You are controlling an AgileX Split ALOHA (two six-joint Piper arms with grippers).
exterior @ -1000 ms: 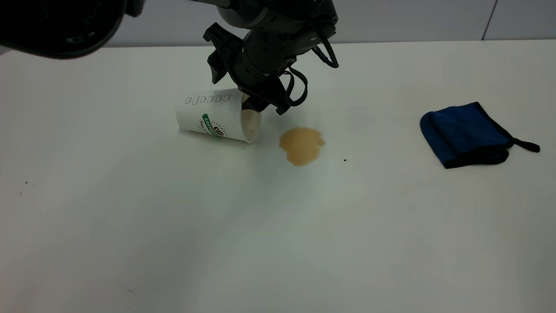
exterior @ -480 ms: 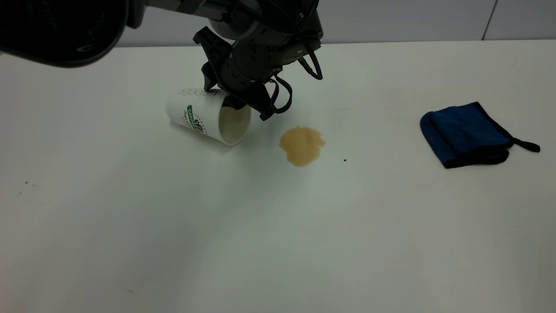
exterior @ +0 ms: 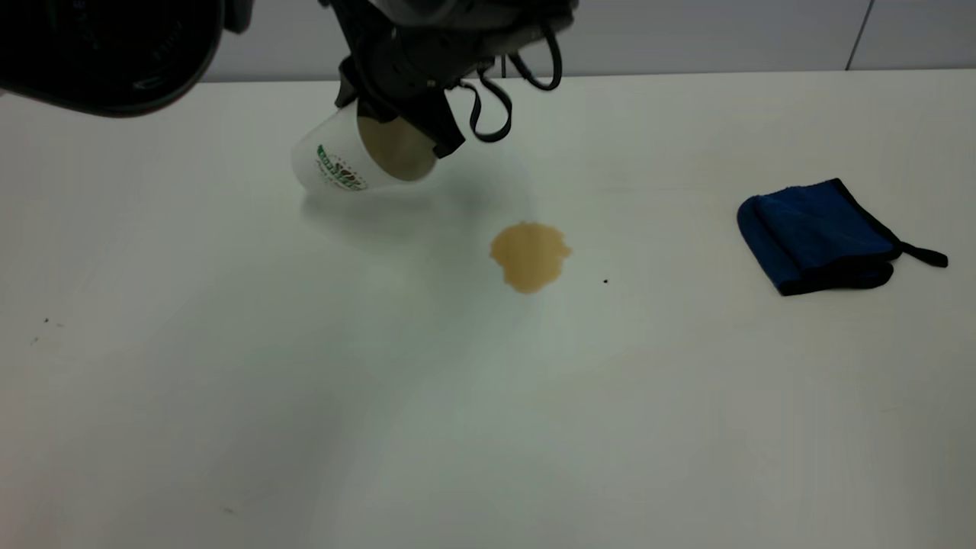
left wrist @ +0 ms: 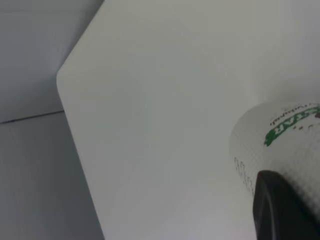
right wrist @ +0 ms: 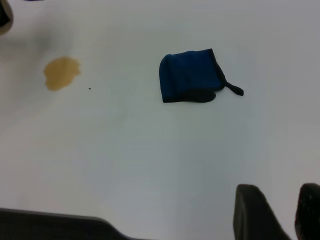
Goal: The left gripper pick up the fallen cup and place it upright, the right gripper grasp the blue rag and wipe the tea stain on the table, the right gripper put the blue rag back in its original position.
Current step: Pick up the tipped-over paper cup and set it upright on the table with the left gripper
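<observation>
My left gripper (exterior: 396, 118) is shut on the cup (exterior: 343, 160) at its rim and holds it off the table (exterior: 488, 419), at the back left. The cup is tilted, its mouth toward the front and its base down to the left. In the left wrist view one dark finger (left wrist: 280, 207) presses on the cup's textured wall (left wrist: 285, 145). The tea stain (exterior: 529, 255) lies in front and to the right of the cup. At the right lies the folded blue rag (exterior: 820, 236). The right gripper (right wrist: 278, 192) is open over bare table, well away from the rag (right wrist: 190, 76) and stain (right wrist: 61, 73).
A tiny black speck (exterior: 605, 280) sits just right of the stain. A bulky dark part of the left arm (exterior: 107, 46) fills the top left corner. The table's far edge meets a grey wall (exterior: 724, 34).
The left gripper has lifted the cup off the table and swung it back and left. The cup has turned from lying on its side to a tilt with its mouth facing forward.
</observation>
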